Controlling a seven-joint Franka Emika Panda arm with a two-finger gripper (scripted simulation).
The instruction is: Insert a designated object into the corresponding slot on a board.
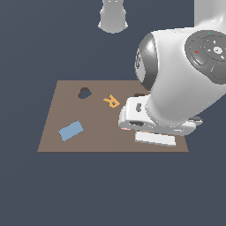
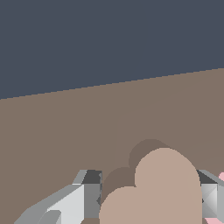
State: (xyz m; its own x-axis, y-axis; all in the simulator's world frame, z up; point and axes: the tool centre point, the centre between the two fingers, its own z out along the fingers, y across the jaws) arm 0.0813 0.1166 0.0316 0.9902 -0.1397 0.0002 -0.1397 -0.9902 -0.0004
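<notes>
The tan heart piece (image 2: 153,192) sits between my gripper's (image 2: 151,199) two grey fingers (image 2: 89,194); both touch its sides. It casts a shadow on the brown board (image 2: 65,144) just beneath it. In the exterior view the arm's white hand (image 1: 137,115) hangs low over the board (image 1: 62,110) at its right part and hides the heart piece. The dark heart-shaped slot (image 1: 84,92) is at the board's far left part, well apart from the hand.
An orange letter R (image 1: 111,101) lies between the slot and the hand. A blue rectangle (image 1: 70,130) lies near the board's near left corner. A sliver of a pink piece (image 2: 221,176) shows beside one finger. The arm's base (image 1: 113,15) stands beyond the board.
</notes>
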